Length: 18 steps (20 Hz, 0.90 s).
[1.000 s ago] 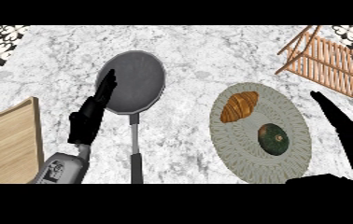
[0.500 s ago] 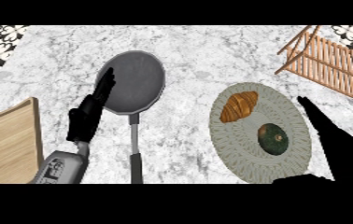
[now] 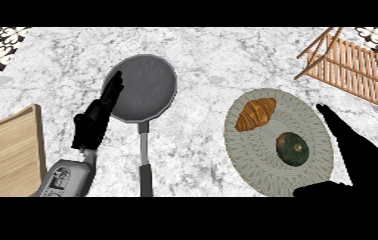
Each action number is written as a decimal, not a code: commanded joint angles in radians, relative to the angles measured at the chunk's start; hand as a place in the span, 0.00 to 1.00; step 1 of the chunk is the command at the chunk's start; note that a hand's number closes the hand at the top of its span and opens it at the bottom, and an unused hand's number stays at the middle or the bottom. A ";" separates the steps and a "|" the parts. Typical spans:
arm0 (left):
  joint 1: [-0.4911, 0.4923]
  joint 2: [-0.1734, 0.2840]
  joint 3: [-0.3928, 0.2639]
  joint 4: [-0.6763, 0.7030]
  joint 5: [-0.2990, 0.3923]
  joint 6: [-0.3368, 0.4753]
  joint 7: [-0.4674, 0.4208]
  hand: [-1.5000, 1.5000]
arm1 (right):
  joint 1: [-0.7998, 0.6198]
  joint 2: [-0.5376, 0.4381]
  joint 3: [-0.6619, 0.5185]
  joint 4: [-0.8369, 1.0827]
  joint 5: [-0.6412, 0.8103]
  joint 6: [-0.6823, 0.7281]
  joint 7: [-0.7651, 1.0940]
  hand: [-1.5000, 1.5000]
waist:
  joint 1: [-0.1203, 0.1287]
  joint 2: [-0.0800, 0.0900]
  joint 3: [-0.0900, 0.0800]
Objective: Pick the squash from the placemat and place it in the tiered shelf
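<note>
A dark green squash [image 3: 292,148] lies on the round grey-green placemat [image 3: 260,168] at the right, below a brown croissant [image 3: 255,114]. The wooden tiered shelf [image 3: 341,63] stands at the upper right corner. My right hand [image 3: 353,150] is open at the placemat's right edge, fingers straight and pointing up-left, thumb low near the mat's bottom; it is just right of the squash and not touching it. My left hand [image 3: 96,118] is open at the left, fingers up, resting beside the pan.
A grey frying pan [image 3: 142,89] with its long handle [image 3: 145,159] pointing toward me lies left of centre. A wooden cutting board [image 3: 19,154] sits at the left edge. Bare marble counter [image 3: 221,54] lies between pan and shelf.
My right hand has slid left and a little lower, its fingers now at the placemat's right edge, closer to the squash. The left hand and the objects stay put.
</note>
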 commanded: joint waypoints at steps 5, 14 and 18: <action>0.041 -0.010 0.020 -0.120 -0.014 -0.031 0.073 0.50 | 0.061 0.053 0.020 0.046 0.116 -0.003 -0.065 0.00 | 0.000 -0.001 0.000; 0.091 -0.069 0.010 -0.058 -0.078 -0.026 -0.024 0.50 | -0.041 0.101 -0.038 0.254 0.169 -0.011 -0.162 0.00 | 0.002 0.000 0.000; 0.047 -0.069 0.052 -0.029 -0.071 -0.060 -0.022 0.50 | -0.018 0.144 -0.033 0.201 0.201 0.012 -0.131 0.00 | 0.000 0.000 0.000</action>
